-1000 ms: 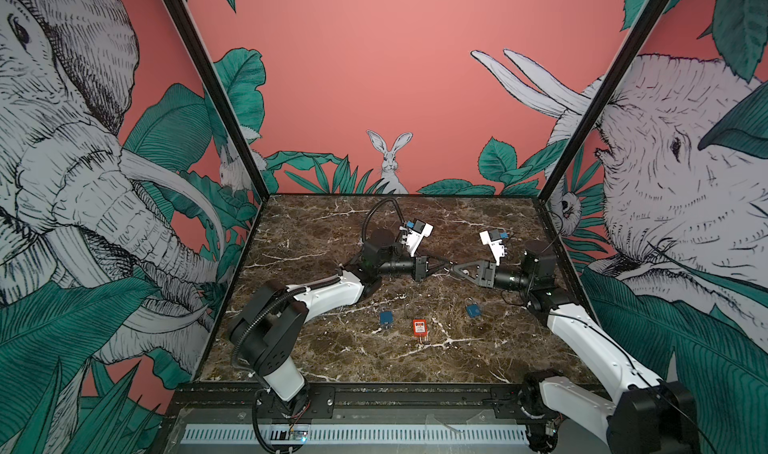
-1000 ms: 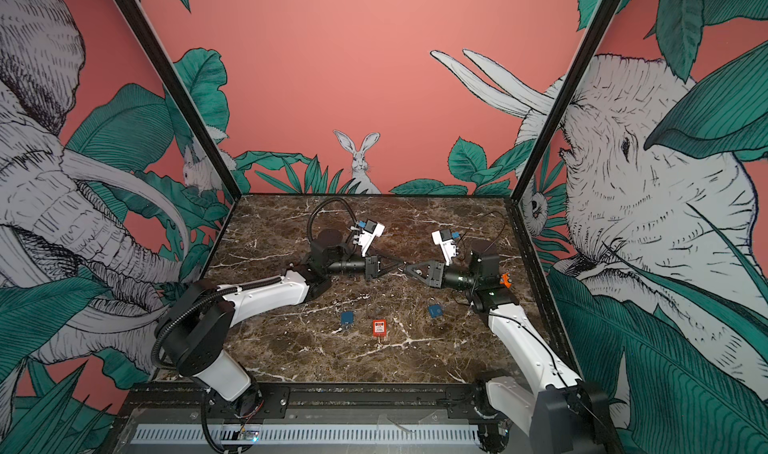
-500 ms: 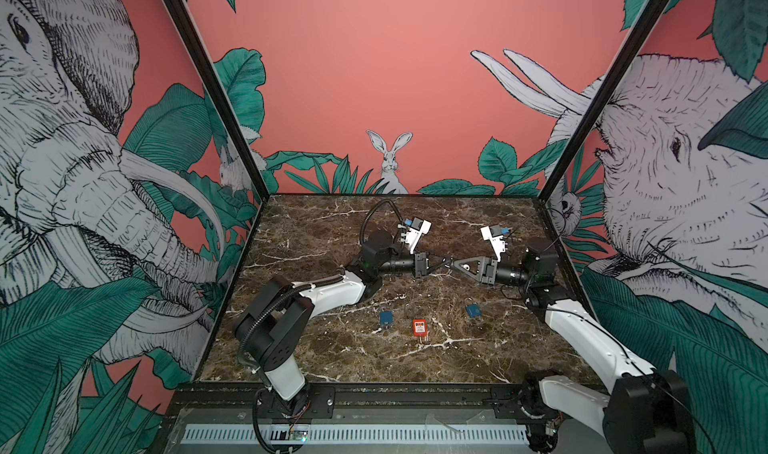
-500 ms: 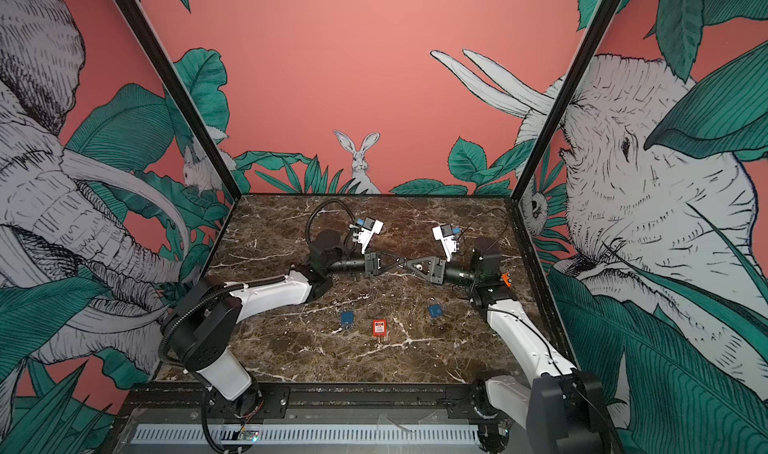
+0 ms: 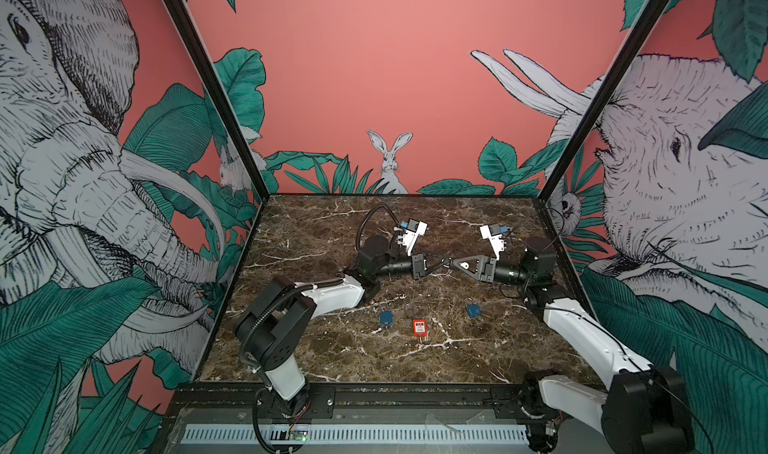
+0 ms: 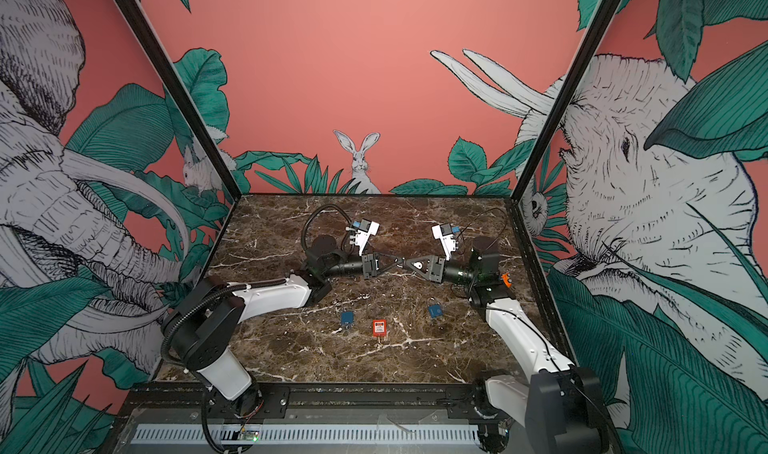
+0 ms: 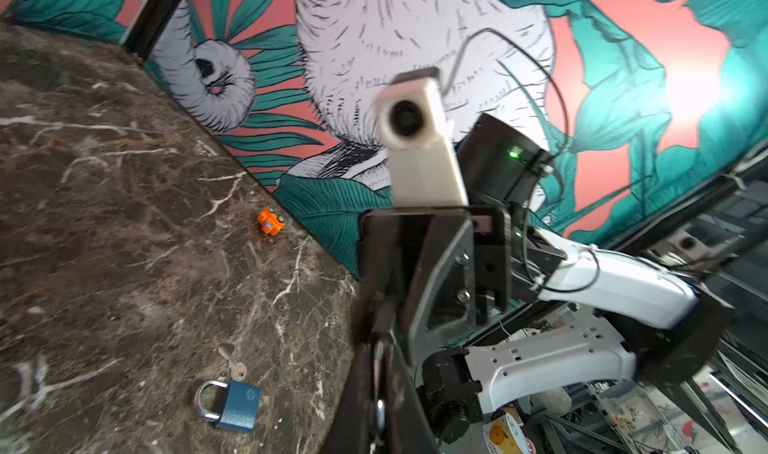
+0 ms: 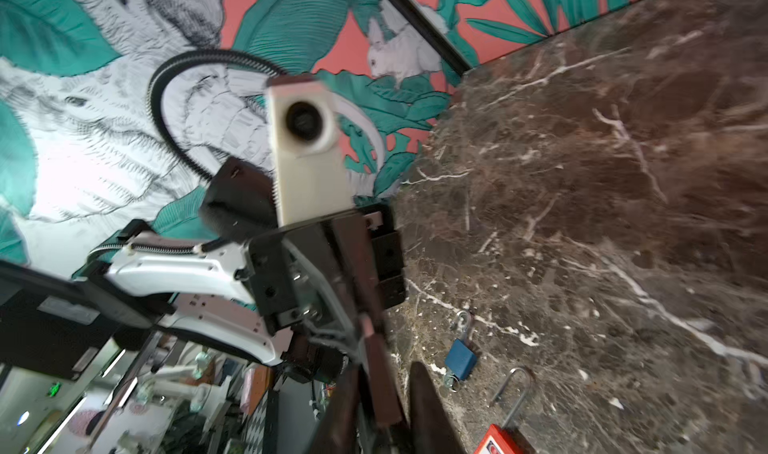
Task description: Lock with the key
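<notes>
In both top views my two grippers meet tip to tip in the air above the middle of the marble table. My left gripper (image 5: 444, 262) (image 6: 398, 262) (image 7: 378, 348) is shut on a thin silvery key (image 7: 379, 410), seen only as a sliver between its fingers. The fingers of my right gripper (image 5: 454, 263) (image 6: 408, 263) (image 8: 384, 373) stand apart around the left gripper's tips. A red padlock (image 5: 419, 328) (image 8: 494, 441) with a long shackle lies on the table between two blue padlocks (image 5: 386, 318) (image 5: 472, 309).
A loose key (image 7: 232, 364) lies beside the blue padlock (image 7: 232, 404) in the left wrist view. The blue padlock (image 8: 460, 358) in the right wrist view has a key ring at its base. A small orange piece (image 7: 270, 222) sits by the right wall.
My right gripper has stayed with its tips at the left gripper's tips, and its jaws have opened. The left gripper has stayed put, shut.
</notes>
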### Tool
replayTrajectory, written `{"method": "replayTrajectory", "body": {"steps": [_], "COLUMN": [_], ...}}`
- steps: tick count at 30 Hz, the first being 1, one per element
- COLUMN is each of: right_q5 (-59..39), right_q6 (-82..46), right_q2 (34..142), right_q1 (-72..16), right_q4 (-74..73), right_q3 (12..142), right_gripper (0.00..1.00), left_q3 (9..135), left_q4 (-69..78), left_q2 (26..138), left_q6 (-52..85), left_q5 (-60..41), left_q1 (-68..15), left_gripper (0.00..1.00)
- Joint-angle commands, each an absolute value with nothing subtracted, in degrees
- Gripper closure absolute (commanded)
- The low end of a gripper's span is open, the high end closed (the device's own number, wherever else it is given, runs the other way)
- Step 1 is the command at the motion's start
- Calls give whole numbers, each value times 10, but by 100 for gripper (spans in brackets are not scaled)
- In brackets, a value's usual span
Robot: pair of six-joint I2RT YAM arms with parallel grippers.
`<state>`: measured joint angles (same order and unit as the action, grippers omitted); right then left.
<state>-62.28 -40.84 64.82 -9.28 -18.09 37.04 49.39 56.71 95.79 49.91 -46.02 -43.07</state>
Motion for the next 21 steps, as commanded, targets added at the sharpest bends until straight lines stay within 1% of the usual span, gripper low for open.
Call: {"method": "replayTrajectory", "body": {"steps": [1, 4, 7, 17, 21], "right_q5": [-530, -524, -512, -518, -539], "right_q6": [-421, -400, -365, -345, -351], "right_q2": [621, 588, 557, 456, 433], "right_q1": [-77, -75, -75, -75, -75], "right_q4": [-202, -157, -102, -38, -32], "right_q3": [362, 360, 361, 349, 346], "right_gripper": [65, 62, 63, 69, 72], "left_q3": [475, 478, 482, 495, 496], "left_q4": [722, 740, 741, 732, 728], "left_q2": [939, 949, 957, 970, 972], "left_q6": [563, 576, 581, 585, 584], "left_q5": [-528, -533, -537, -537, -538], "left_q1": [-430, -428, -428, -428, -428], "left_gripper": [100, 100, 100, 100, 100]}}
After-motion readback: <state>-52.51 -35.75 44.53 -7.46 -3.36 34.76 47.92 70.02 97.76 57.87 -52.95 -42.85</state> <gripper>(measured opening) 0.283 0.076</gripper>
